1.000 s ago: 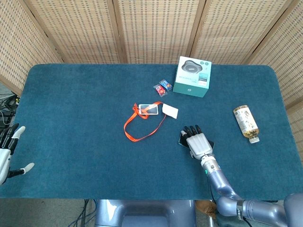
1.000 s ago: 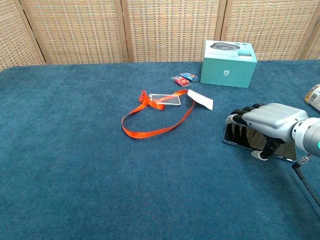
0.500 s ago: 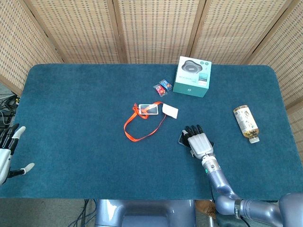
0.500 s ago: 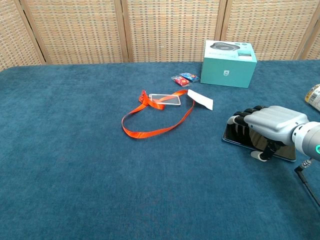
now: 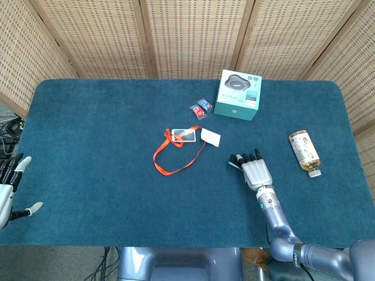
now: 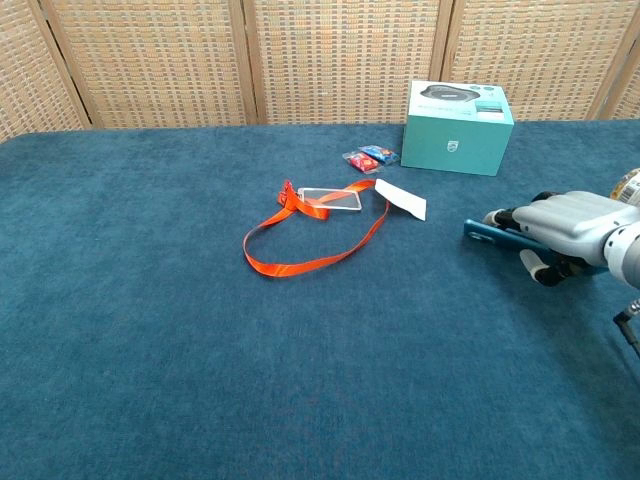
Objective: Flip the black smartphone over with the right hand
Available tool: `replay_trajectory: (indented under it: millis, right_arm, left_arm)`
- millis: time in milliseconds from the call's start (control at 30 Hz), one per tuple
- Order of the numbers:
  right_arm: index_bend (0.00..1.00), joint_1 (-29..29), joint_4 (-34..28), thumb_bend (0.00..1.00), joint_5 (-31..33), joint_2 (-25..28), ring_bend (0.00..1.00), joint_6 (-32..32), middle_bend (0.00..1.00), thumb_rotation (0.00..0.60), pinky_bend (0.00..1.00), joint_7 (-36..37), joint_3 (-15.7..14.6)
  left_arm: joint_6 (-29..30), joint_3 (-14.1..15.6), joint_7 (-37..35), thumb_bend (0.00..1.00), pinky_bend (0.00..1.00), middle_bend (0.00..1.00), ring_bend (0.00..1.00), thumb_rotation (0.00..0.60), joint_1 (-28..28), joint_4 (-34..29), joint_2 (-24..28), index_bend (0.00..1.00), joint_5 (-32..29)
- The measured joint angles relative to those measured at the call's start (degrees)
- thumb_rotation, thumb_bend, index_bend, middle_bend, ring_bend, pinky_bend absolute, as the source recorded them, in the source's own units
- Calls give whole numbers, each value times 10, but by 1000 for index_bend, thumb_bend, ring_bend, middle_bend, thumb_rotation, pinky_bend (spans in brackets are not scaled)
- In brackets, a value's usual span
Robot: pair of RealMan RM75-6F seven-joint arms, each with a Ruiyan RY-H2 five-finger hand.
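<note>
My right hand (image 5: 256,172) grips the black smartphone (image 6: 490,233) at the table's right-centre. In the chest view the phone shows edge-on, a thin teal-edged slab sticking out to the left of the right hand (image 6: 565,225), with fingers over it and the thumb under it. It looks raised off the blue cloth. From the head view only a small corner of the smartphone (image 5: 234,163) peeks out past the fingertips. My left hand (image 5: 9,190) hangs at the far left table edge, fingers spread, holding nothing.
A teal box (image 5: 237,95) stands at the back. Near it lie small candy packets (image 5: 202,107). An orange lanyard (image 5: 176,153) with a badge and a white card (image 5: 211,137) lie mid-table. A bottle (image 5: 304,153) lies on its side to the right.
My right hand has shifted right and toward the back, taking the phone with it. The phone, earlier flat under the fingers, is now tipped up and seen edge-on.
</note>
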Motion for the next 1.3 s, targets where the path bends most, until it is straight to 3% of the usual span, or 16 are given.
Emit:
replay_trajectory:
  millis: [367,800,900,1000,1167,1300]
  right_arm:
    - [153,7,18,871,24,21,223,-7,233,600,8,11,22]
    - [154,39,133,815,55,1,207,-15,213,600,8,0,58]
    - [154,41,134,801,52,3,207,-13,210,600,8,5,62]
    - [145,35,112,693,40,14,191,-11,188,600,4,22,59]
    - [10,10,43,258,-11,57,111,9,68,600,0,71,47]
    - [0,-27,-36,106,-74,126,17,37,3,600,0,148,32]
  left_arm:
    - [-1,0,2,0,0,0,0,600,-1,-1,0,0,0]
    - [-4,0,3,0,0,0,0,600,-2,-2,-1,0,-6]
    - [-3,0,1,0,0,0,0,600,-2,-2,-1,0,-5]
    - [-2,0,-1,0,0,0,0,600,-2,-2,0,0,-3]
    - [3,3,-7,0,0,0,0,600,1,-3,3,0,8]
    - [7,7,-11,0,0,0,0,600,3,0,4,0,17]
